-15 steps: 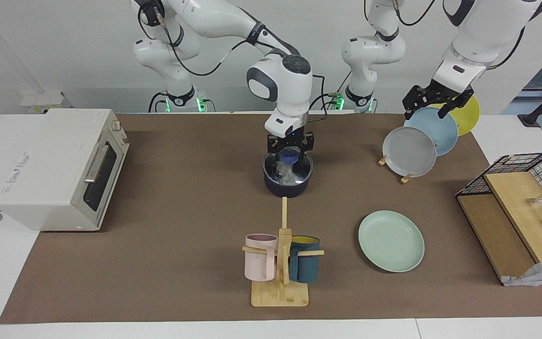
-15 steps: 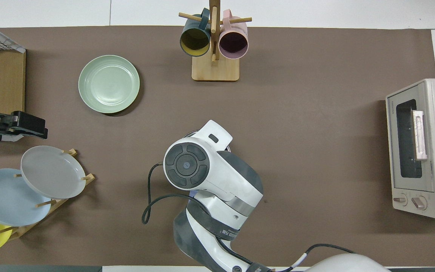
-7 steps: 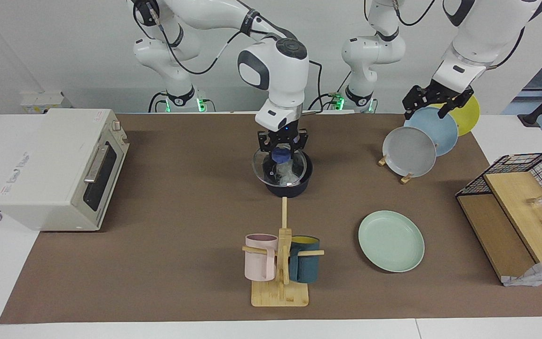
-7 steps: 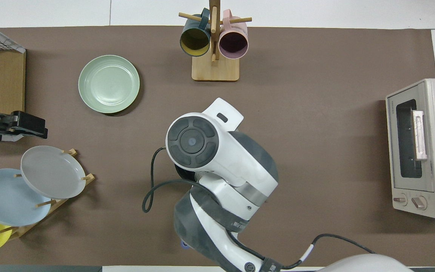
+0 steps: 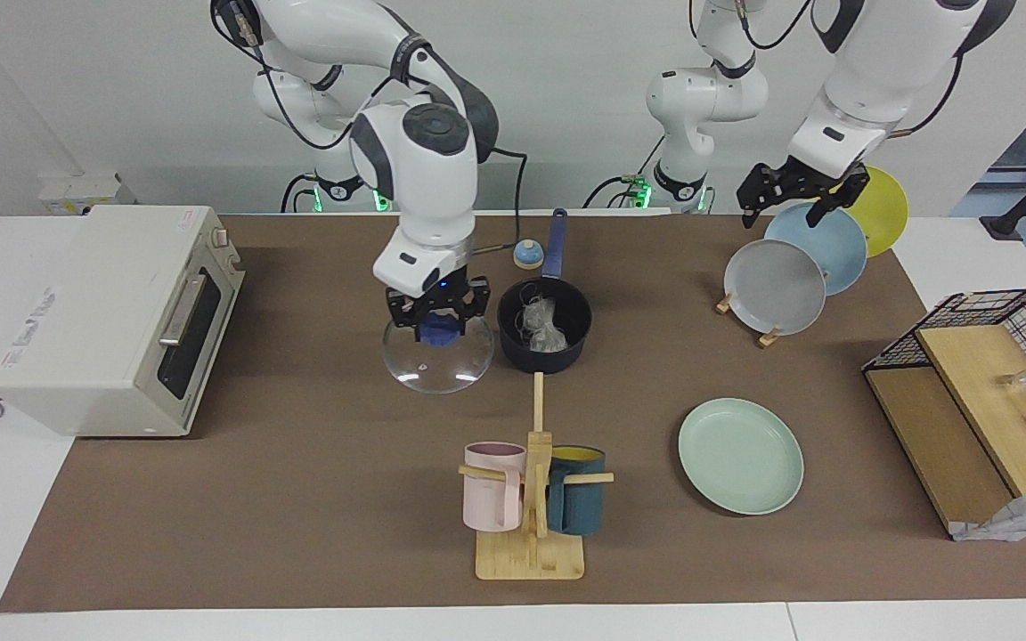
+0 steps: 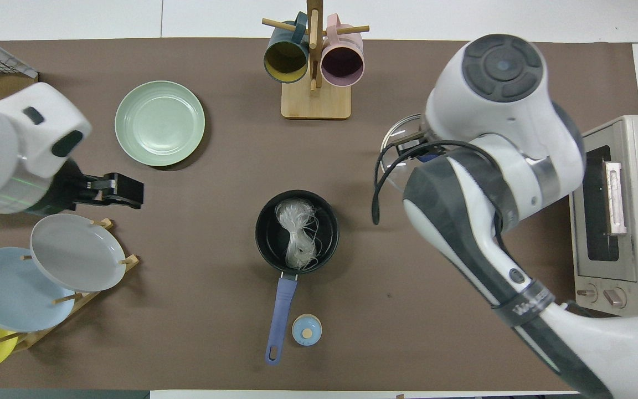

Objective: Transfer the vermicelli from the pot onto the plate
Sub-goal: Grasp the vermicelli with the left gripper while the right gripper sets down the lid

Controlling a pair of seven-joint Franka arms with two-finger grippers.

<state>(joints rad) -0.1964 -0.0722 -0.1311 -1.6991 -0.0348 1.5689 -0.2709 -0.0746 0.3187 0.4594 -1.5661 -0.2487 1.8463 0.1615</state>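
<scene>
Vermicelli (image 6: 297,233): whitish noodle bundle, lying inside the pot (image 5: 544,334), now uncovered; a second ago the glass lid (image 5: 438,354) sat over it.

Pot: dark navy saucepan at mid-worktop, handle (image 6: 279,310) pointing toward the robots. Position unchanged.

Glass lid: clear, with a blue knob (image 5: 435,331). Formerly on the pot, then lifted half a second ago; now carried aside toward the right arm's end of the worktop, hanging tilted just beside the pot, over bare brown mat (image 5: 299,499).

Right gripper (image 5: 435,313): jaws clenched on the lid's blue knob. It has swung away from over the pot.

Plate (image 5: 740,455): pale mint green, bare, flat on the mat, farther from the robots than the pot and toward the left arm's end. Unmoved.

Left gripper (image 5: 793,191): jaws released, holding nothing, above the plate rack (image 5: 767,336); shifted slightly from its earlier hover.

Small blue round item (image 6: 306,330): beside the pot handle, near the robots; previously hidden by the right arm.

Plate rack: grey, light blue and yellow plates standing on edge. Unchanged.

Mug stand (image 5: 531,534): pink and teal mugs hung on it. Unchanged.

Toaster oven (image 5: 112,316): at the right arm's end, door shut.
</scene>
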